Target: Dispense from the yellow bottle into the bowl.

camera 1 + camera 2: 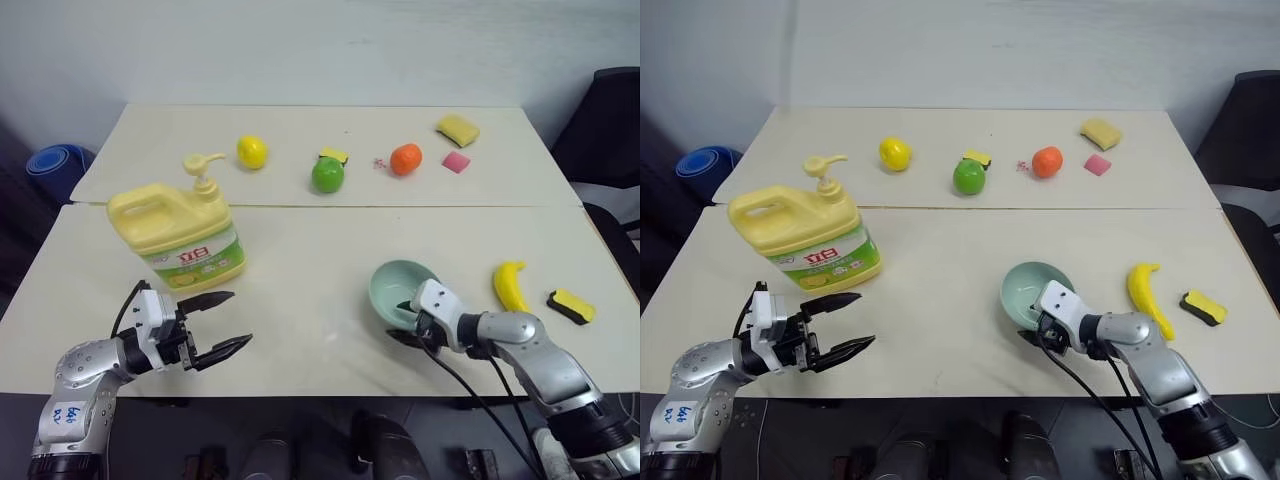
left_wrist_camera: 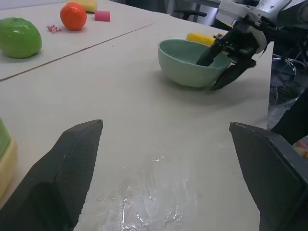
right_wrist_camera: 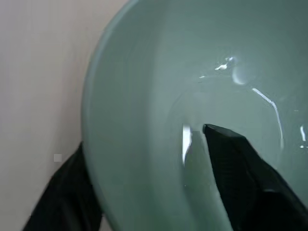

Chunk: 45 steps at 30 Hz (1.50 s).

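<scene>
Bottle (image 1: 178,233) upright on near table's left part, pump spout toward right, label facing front. Left gripper (image 1: 218,325) just in front of it, level, fingers spread wide, holding nothing. Bowl (image 1: 398,291) on near table's right part, well apart from bottle; right gripper (image 2: 226,61) astride its near rim, one finger (image 3: 238,166) inside, other outside against the wall, half closed on the rim. Banana (image 1: 510,285) just right of bowl, black-and-yellow block (image 1: 571,305) beyond that. Two pale tables (image 1: 300,260) butted together, seam across. On far table: lemon (image 1: 252,151), apple (image 1: 327,174), orange (image 1: 405,158), pink block (image 1: 456,162), yellow sponge (image 1: 458,129). Plain pale wall behind; blue roll (image 1: 55,165) at far left, dark chair (image 1: 608,130) at right.
</scene>
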{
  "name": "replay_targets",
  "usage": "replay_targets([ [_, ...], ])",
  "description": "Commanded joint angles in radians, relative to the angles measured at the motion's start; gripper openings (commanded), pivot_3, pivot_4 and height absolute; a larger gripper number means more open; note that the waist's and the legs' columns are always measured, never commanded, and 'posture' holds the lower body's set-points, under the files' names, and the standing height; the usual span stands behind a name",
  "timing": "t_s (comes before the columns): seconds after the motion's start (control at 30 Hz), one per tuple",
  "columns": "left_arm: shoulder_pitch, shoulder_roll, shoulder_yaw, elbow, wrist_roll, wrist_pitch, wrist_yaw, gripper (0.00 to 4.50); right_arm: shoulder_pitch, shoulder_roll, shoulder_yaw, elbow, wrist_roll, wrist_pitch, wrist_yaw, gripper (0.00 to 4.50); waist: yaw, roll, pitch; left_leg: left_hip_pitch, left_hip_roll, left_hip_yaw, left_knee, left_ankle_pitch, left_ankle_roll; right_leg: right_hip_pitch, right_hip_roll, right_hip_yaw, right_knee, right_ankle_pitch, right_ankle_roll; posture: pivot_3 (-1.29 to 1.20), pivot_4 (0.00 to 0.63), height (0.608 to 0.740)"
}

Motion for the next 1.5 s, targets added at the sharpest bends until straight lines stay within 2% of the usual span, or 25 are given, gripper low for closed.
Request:
replay_targets([
  [0.03, 0.019, 0.011, 0.043, -0.053, -0.021, -0.005, 0.016, 4.5, -0.032, 0.017, 0.011, -0.02, -0.006, -0.034, 0.026, 1.67, -0.003, 0.0, 0.0, 0.0, 0.0, 0.0, 0.0, 0.0, 0.0, 0.0, 0.0, 0.0, 0.0, 0.0, 0.0, 0.0, 0.15, 0.74],
  [0.13, 0.026, 0.0, 0.074, -0.096, -0.056, 0.024, 0.055, 4.5, -0.056, 0.014, 0.018, -0.015, -0.01, -0.089, 0.065, 0.59, -0.003, 0.0, 0.0, 0.0, 0.0, 0.0, 0.0, 0.0, 0.0, 0.0, 0.0, 0.0, 0.0, 0.0, 0.0, 0.0, 0.15, 0.74],
  [0.2, 0.038, -0.005, 0.094, -0.142, -0.087, 0.049, 0.083, 4.5, -0.086, 0.016, 0.01, 0.0, -0.004, -0.121, 0.089, 0.04, -0.007, -0.003, -0.002, 0.0, 0.0, 0.0, 0.0, 0.0, 0.0, 0.0, 0.0, 0.0, 0.0, 0.0, 0.0, 0.0, 0.15, 0.74],
  [0.37, 0.109, 0.003, 0.162, -0.33, -0.234, 0.181, 0.168, 4.5, -0.234, -0.007, 0.015, 0.001, 0.006, -0.161, 0.211, 0.02, -0.014, -0.003, -0.001, 0.0, 0.0, 0.0, 0.0, 0.0, 0.0, 0.0, 0.0, 0.001, 0.0, 0.0, 0.0, 0.0, 0.15, 0.74],
  [0.5, 0.112, 0.047, 0.271, -0.497, -0.457, 0.32, 0.307, 4.5, -0.443, -0.005, 0.048, 0.038, 0.013, -0.131, 0.337, 0.02, -0.024, -0.004, 0.001, 0.0, 0.0, 0.0, 0.0, 0.0, 0.0, -0.001, 0.0, 0.002, 0.001, 0.0, 0.0, 0.0, 0.15, 0.74],
  [0.57, 0.036, 0.068, 0.327, -0.491, -0.537, 0.346, 0.399, 4.08, -0.588, 0.031, 0.096, 0.121, -0.021, -0.139, 0.391, 0.0, -0.023, -0.004, 0.001, 0.001, 0.001, -0.001, 0.0, 0.0, -0.001, -0.001, 0.001, 0.001, 0.002, 0.0, -0.001, 0.0, 0.15, 0.74],
  [0.63, -0.094, 0.105, 0.357, -0.429, -0.552, 0.364, 0.489, 3.62, -0.736, 0.086, 0.158, 0.225, -0.067, -0.16, 0.442, 0.0, -0.023, -0.004, 0.001, 0.001, 0.0, 0.0, 0.001, 0.001, -0.002, -0.001, 0.001, 0.001, 0.004, -0.001, -0.001, 0.0, 0.15, 0.74],
  [0.73, -0.296, 0.168, 0.305, -0.28, -0.467, 0.4, 0.556, 2.7, -0.901, 0.202, 0.22, 0.423, -0.13, -0.216, 0.453, 0.0, -0.023, -0.005, 0.001, 0.001, 0.0, -0.002, 0.001, 0.003, -0.004, -0.001, 0.002, 0.0, 0.008, -0.001, -0.003, 0.0, 0.15, 0.74],
  [0.83, -0.482, 0.189, 0.242, -0.142, -0.387, 0.408, 0.595, 1.68, -1.053, 0.333, 0.253, 0.644, -0.192, -0.282, 0.425, 0.0, -0.027, -0.005, 0.001, 0.0, -0.001, -0.001, 0.001, 0.005, -0.005, -0.002, 0.008, -0.001, 0.012, -0.001, -0.003, 0.0, 0.15, 0.74],
  [1.0, -0.604, 0.193, 0.161, -0.02, -0.249, 0.378, 0.565, 0.02, -1.237, 0.514, 0.237, 0.975, -0.244, -0.41, 0.344, 0.0, -0.052, -0.006, 0.0, -0.004, 0.0, -0.003, 0.0, 0.004, -0.005, -0.004, 0.009, -0.003, 0.01, -0.001, -0.003, 0.0, 0.15, 0.74],
  [1.2, -0.612, 0.182, 0.139, -0.004, -0.204, 0.392, 0.538, 0.02, -1.356, 0.614, 0.201, 1.194, -0.277, -0.51, 0.299, 0.0, -0.07, -0.007, 0.0, -0.005, 0.001, -0.008, 0.0, 0.004, -0.007, -0.004, 0.007, -0.005, 0.009, -0.001, -0.003, 0.0, 0.15, 0.74],
  [1.5, -0.585, 0.185, 0.123, -0.031, -0.182, 0.511, 0.566, 0.02, -1.441, 0.658, 0.161, 1.289, -0.308, -0.557, 0.298, 0.0, -0.075, -0.007, 0.0, -0.007, 0.002, -0.011, 0.0, 0.009, -0.014, -0.005, 0.006, -0.005, 0.01, -0.002, -0.004, 0.0, 0.15, 0.74],
])
